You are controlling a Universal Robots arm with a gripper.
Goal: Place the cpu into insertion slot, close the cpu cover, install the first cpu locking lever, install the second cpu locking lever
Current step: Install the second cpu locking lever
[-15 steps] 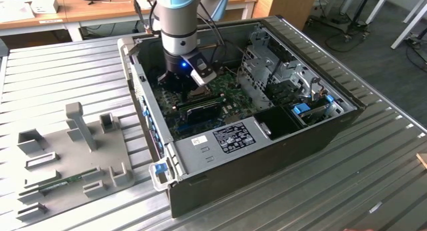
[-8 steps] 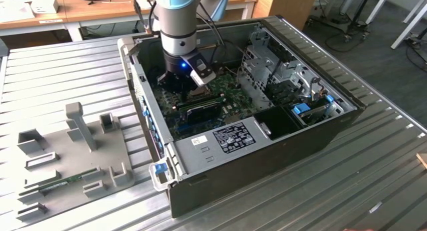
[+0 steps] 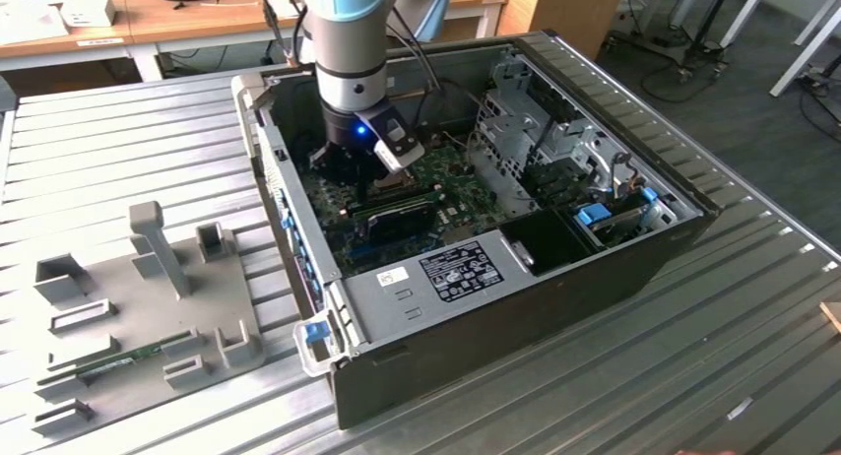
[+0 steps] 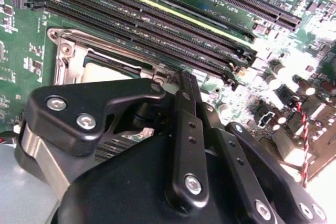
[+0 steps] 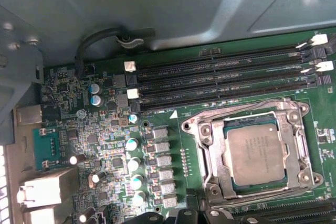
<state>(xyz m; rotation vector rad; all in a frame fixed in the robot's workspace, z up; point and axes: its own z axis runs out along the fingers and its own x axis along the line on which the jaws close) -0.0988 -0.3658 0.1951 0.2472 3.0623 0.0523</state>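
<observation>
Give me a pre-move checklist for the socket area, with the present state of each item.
1. cpu seated in the insertion slot: ok, it lies flat and square.
2. cpu cover down over the chip: ok, frame rings it.
3. Locking levers latched: cannot tell.
4. pincer over the socket: ok, close above it.
5. pincer holding anything: no.
6. memory slots beside the socket unobstructed: ok.

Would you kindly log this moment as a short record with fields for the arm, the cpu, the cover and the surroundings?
arm: gripper low inside the open computer case, over the green board
cpu: cpu lying flat in the insertion slot
cover: cpu cover down around the cpu, chip showing through its window
memory slots: long black slots beside the socket
outside: grey fixture tray at the exterior view's left
</observation>
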